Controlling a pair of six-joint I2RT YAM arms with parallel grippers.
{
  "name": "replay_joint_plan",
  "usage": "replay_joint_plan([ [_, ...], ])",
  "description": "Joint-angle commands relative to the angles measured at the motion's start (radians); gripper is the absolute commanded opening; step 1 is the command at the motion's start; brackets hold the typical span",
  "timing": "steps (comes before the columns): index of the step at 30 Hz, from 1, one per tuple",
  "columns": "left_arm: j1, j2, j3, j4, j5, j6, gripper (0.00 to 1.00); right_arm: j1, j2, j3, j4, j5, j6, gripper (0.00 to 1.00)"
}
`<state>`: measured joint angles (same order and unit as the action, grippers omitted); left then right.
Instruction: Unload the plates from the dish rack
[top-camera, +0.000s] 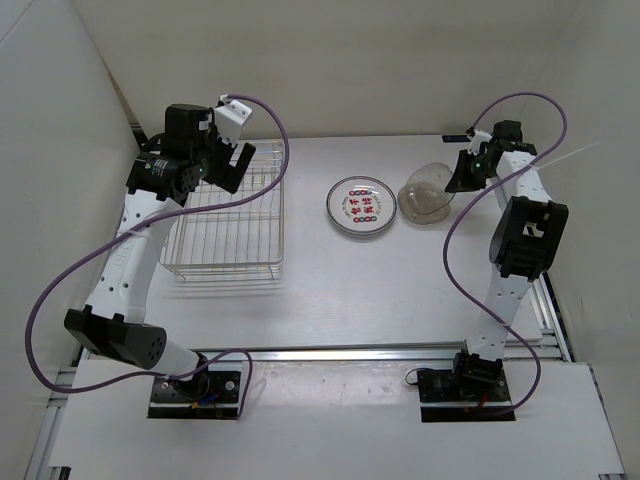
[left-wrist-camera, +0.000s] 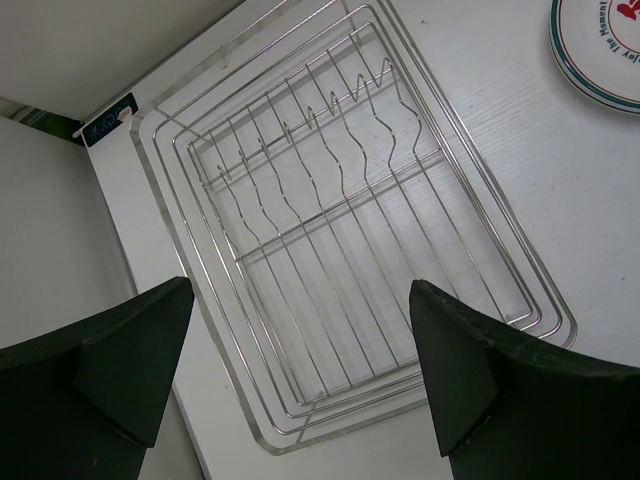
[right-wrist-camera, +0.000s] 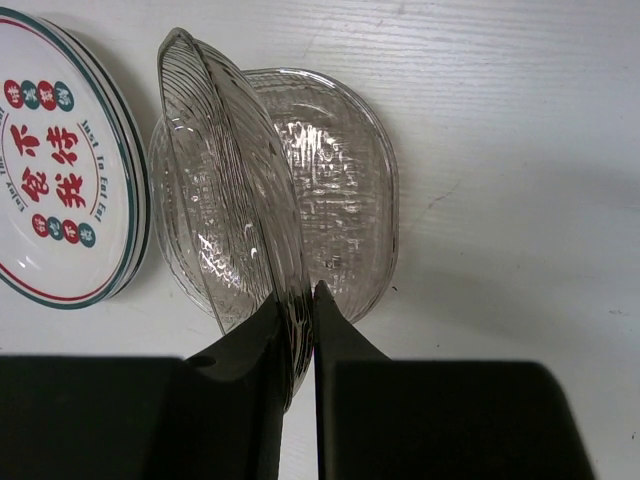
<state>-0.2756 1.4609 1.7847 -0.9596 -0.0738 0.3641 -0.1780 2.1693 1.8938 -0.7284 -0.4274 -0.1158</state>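
A clear glass plate (right-wrist-camera: 230, 190) is pinched by its lower rim between the fingers of the right gripper (right-wrist-camera: 298, 300), whose jaws are drawn nearly together with only the thickness of the glass between them. The plate is held on edge, tilted, so that it stands up from the fingertips and away from the wrist. Just behind and below it, a second glass plate (right-wrist-camera: 340, 190) is seen lying flat on the table (top-camera: 330, 290), and the held plate is leaned over its left part; whether the two are touching cannot be told. Just beside them, to the left, a white plate (right-wrist-camera: 60, 170) with a dark green rim and red marks is laid flat, with another rim visible beneath it. In the top view these plates are found right of centre on the table, well apart from the dish rack (top-camera: 225, 266), which is set at the left. The left gripper (top-camera: 232, 170) is held above the far part of the rack with its jaws spread wide and nothing between them; in its wrist view the bare wire dividers of the rack are seen between the two fingers (left-wrist-camera: 140, 360), with no plate in them.
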Motion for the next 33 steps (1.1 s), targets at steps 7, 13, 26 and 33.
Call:
replay_joint_plan([
  [7,0.007,-0.045,0.012,-0.001,0.014,-0.013,1.0,0.023,0.014,-0.009,0.001,0.035,-0.039,0.06],
  [13,0.007,-0.045,0.012,-0.001,0.014,-0.013,1.0,0.032,0.023,-0.009,-0.008,0.053,-0.048,0.13],
  [26,0.007,-0.045,0.03,-0.01,0.034,-0.013,0.99,0.032,-0.006,0.063,-0.008,0.121,-0.058,0.8],
  [33,0.007,-0.054,-0.021,0.008,0.011,-0.013,1.0,0.023,-0.051,0.152,-0.008,0.213,-0.025,1.0],
])
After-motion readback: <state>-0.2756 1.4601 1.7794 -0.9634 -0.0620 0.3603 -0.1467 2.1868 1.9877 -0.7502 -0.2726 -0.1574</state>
